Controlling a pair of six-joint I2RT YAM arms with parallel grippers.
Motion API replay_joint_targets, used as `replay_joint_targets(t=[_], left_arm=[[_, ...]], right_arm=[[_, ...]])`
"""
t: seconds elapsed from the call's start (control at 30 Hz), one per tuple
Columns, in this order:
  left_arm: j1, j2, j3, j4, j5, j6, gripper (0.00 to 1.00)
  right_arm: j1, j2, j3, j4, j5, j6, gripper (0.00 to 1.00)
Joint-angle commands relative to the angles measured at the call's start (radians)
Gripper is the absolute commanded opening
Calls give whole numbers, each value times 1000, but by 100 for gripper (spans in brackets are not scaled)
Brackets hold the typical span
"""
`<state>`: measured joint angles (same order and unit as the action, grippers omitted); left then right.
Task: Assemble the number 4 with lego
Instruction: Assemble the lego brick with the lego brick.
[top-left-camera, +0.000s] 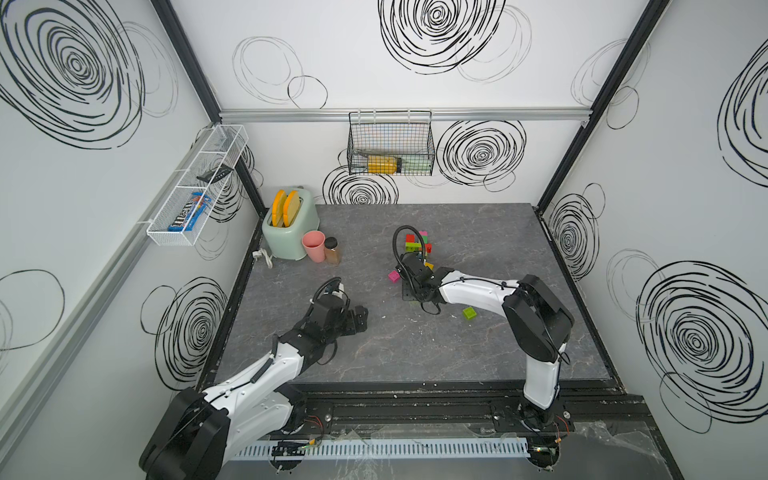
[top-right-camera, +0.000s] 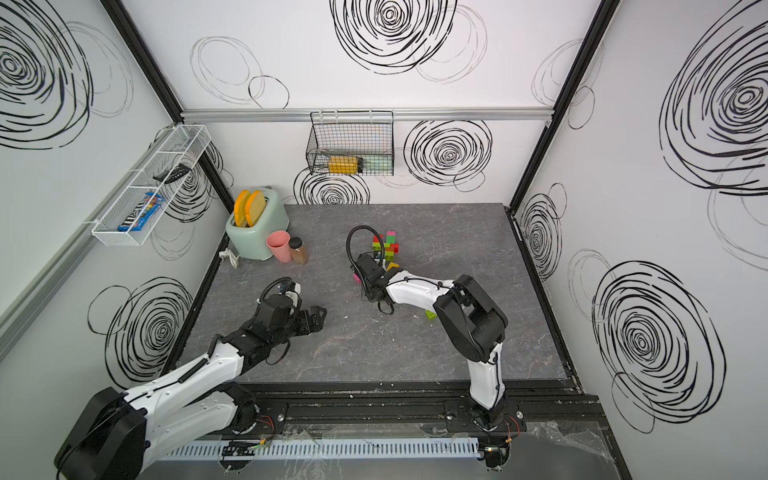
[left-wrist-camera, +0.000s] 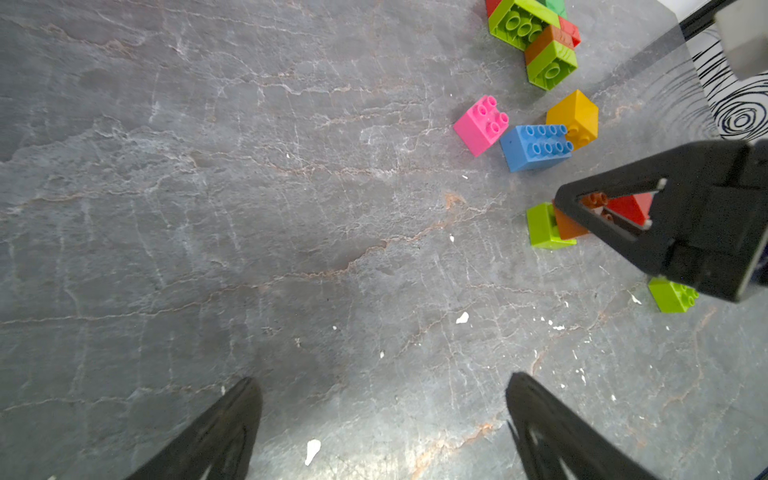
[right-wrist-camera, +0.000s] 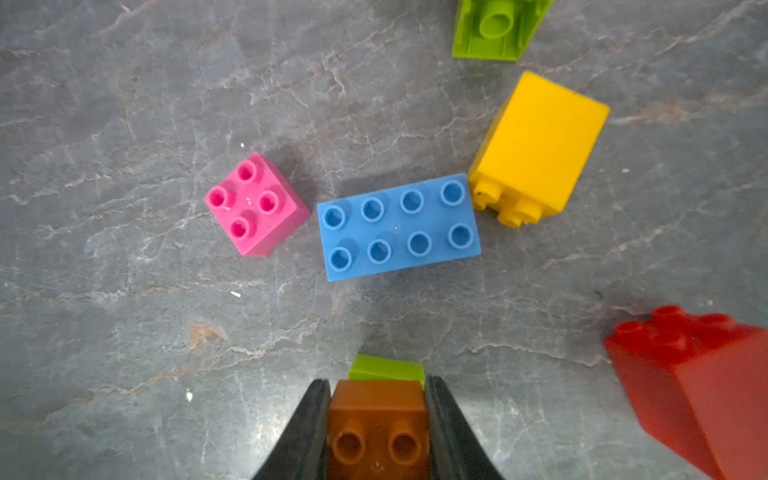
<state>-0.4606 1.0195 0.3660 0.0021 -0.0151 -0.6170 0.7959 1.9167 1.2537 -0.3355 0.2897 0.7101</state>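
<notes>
Right gripper (right-wrist-camera: 378, 384) pinches orange brick (right-wrist-camera: 378, 419); lime brick (right-wrist-camera: 386, 369) past it is mostly hidden. You've got blue brick (right-wrist-camera: 399, 226) just ahead on table (right-wrist-camera: 124, 291), btwn pink brick (right-wrist-camera: 257, 203) and yellow brick (right-wrist-camera: 540, 145). Red brick (right-wrist-camera: 698, 386) is cut off at frame edge. Left gripper (left-wrist-camera: 382, 386) is spread wide, w/ nothing in it.

In the right wrist view, the picture's edge cuts off the orange brick (right-wrist-camera: 378, 428) clamped in the right pincer (right-wrist-camera: 377, 388), the red brick (right-wrist-camera: 698, 382) and an upturned lime brick (right-wrist-camera: 494, 29). A second lime brick (right-wrist-camera: 386, 370) sits mostly hidden behind the orange one. In both top views, the right arm (top-left-camera: 478, 291) hides that pincer's tips.
</notes>
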Motion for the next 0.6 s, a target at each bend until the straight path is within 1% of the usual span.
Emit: replay_joint_targets(t=[0.0, 0.17, 0.27, 0.37, 0.47, 0.57], left_arm=[[8, 3, 10, 38, 3, 3, 96], [11, 3, 8, 38, 4, 3, 96], [11, 5, 7, 42, 6, 3, 96], [10, 1, 4, 38, 5, 3, 96], [8, -4, -1, 39, -3, 3, 96], [3, 3, 3, 36, -15, 5, 96]], right_arm=[[12, 17, -28, -95, -6, 12, 0], [23, 22, -56, -65, -37, 14, 0], [23, 74, -69, -32, -83, -8, 0], [23, 149, -67, -69, -93, -20, 0], [22, 168, -124, -77, -110, -39, 0], [19, 158, -175, -95, -108, -60, 0]])
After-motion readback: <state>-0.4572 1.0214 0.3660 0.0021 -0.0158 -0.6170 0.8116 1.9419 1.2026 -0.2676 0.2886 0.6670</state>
